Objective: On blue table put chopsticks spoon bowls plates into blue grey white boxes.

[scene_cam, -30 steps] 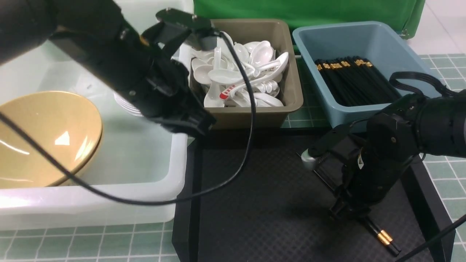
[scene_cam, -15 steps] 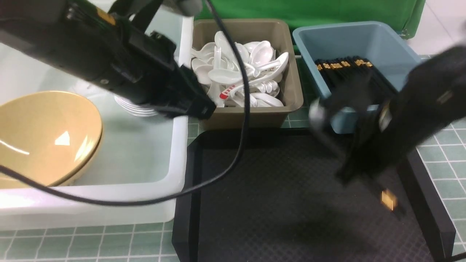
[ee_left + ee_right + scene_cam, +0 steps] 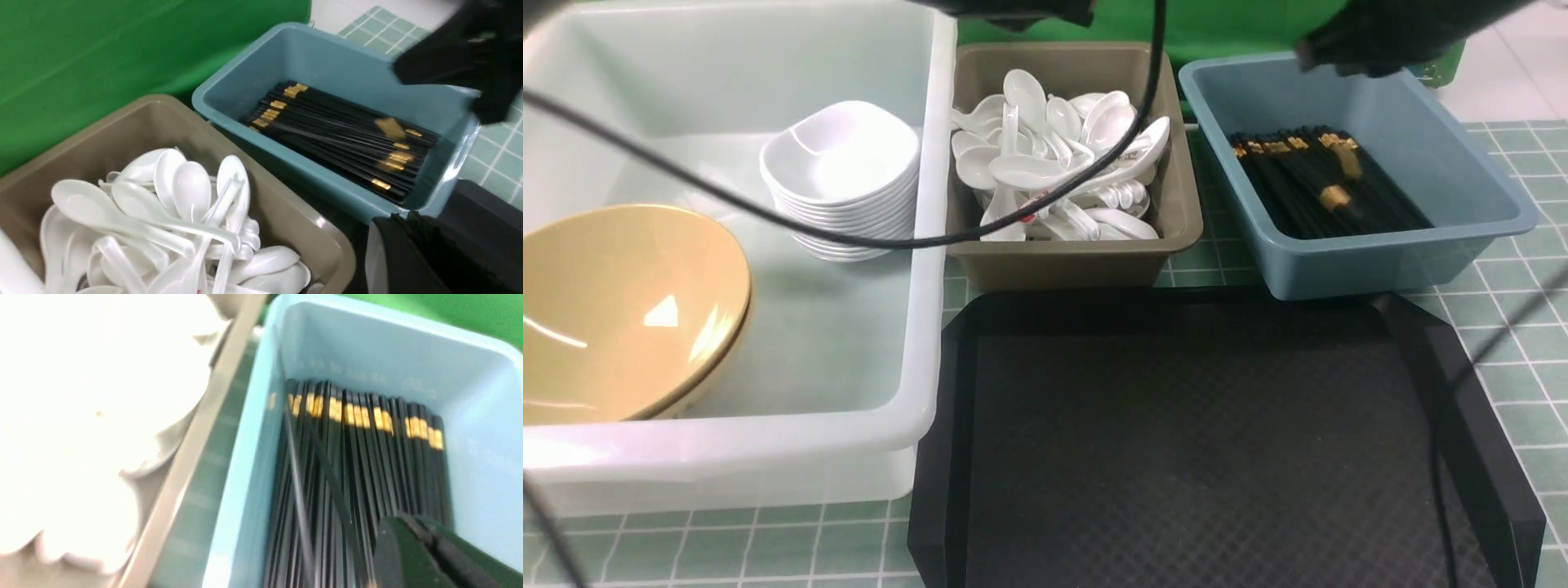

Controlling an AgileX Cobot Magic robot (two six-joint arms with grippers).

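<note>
My right gripper [image 3: 425,543] hung over the blue box [image 3: 1462,180], jaws together on nothing. The chopsticks [image 3: 1327,208] lay inside the box. I wasn't finished yet, so next I needed to open the jaws again. Only the front view showed the black tray [image 3: 1176,441] bare, and the plates [image 3: 841,175] and bowl [image 3: 621,302] in the white tub [image 3: 927,286].

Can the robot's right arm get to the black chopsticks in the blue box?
Probably yes. The right end effector hangs just above the open blue box, and nothing covers the chopsticks lying inside. Its jaws are shut, though, so it would have to open first.
</note>
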